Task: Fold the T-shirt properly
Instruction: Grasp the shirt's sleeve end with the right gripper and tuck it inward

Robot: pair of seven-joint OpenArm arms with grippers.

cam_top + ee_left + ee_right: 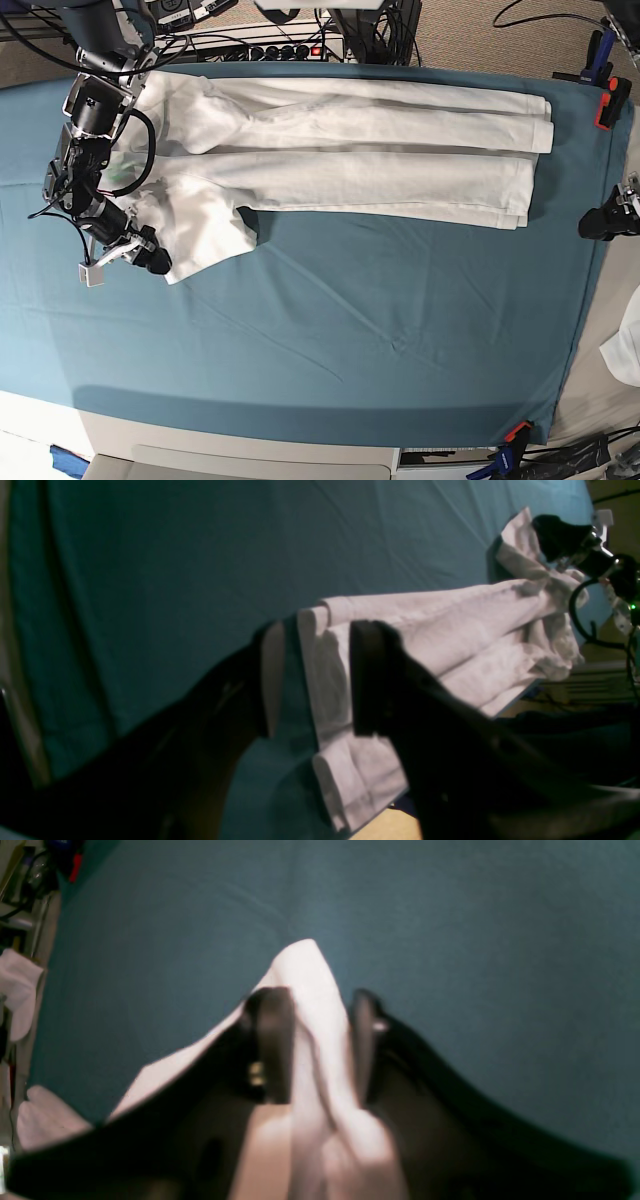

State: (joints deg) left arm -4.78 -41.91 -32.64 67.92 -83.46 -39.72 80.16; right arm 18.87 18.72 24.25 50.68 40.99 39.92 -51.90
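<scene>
The white T-shirt (350, 150) lies along the far side of the table, folded into a long band with two lengthwise layers. Its left end is rumpled, and a sleeve flap sticks out toward the front. My right gripper (152, 262) is at that flap. In the right wrist view its fingers (270, 1040) stand either side of a raised ridge of white cloth (315, 1005) that fills the gap. My left gripper (598, 224) hangs open past the table's right edge, apart from the shirt. Its two fingers (370, 680) frame the shirt's hemmed end (320, 690) from a distance.
A large teal cloth (350, 340) covers the table. Orange and black clamps hold it at the right edge (607, 100) and the front right corner (515, 435). A small white cloth scrap (625, 350) lies off the right side. Cables and a power strip (290, 45) run behind the table.
</scene>
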